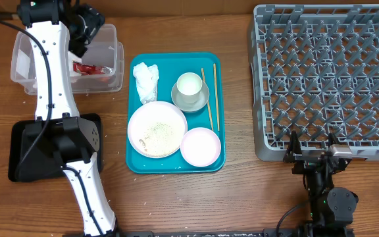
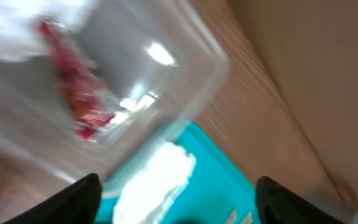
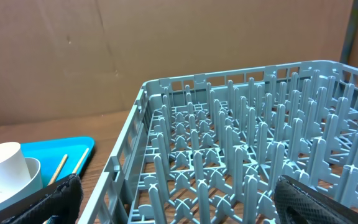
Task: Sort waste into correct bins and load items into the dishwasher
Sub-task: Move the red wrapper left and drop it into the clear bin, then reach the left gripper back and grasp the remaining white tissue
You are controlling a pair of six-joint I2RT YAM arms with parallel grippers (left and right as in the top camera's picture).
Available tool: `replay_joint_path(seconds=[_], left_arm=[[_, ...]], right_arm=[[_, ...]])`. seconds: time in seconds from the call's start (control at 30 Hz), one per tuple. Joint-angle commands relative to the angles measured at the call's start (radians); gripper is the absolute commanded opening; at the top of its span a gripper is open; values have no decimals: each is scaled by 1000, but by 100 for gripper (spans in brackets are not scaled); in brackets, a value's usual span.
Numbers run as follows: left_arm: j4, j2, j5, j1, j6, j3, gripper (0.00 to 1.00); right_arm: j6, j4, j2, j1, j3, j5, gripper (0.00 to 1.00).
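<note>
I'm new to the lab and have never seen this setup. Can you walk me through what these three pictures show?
These are two robot arms at a wooden table. One picture looks down from above; the other two come from small cameras on each wrist, so the dark shapes at their lower corners are that arm's own fingers.

The left gripper hangs open over a clear tub that holds a red-and-white wrapper. A black tray lies nearer the arm's base. The right gripper waits open, holding nothing, by the grey dish rack.

Between them, a teal tray carries a crumpled napkin, a plate with rice, a small plate, a cup in a bowl and chopsticks.
</note>
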Motion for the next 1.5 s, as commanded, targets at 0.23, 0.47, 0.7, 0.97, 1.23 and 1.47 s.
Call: replay_joint_path(seconds=[0.23, 0.47, 0.7, 0.97, 1.23, 1.47], left_arm=[[-91, -3, 61, -207, 543, -13, 49], [-116, 10, -131, -312, 501, -138, 52], [-48, 10, -134, -331, 433, -381, 47], [68, 11, -141, -332, 433, -556, 43], [74, 11, -141, -332, 434, -582, 26], [35, 7, -87, -328, 435, -475, 4]], right_arm=[[0, 6, -8, 5, -10, 2, 100], [0, 6, -8, 5, -10, 1, 100], [0, 6, -8, 5, -10, 2, 100], [0, 6, -8, 5, -10, 1, 100], [0, 6, -8, 5, -10, 2, 100], [0, 6, -8, 5, -10, 2, 100]])
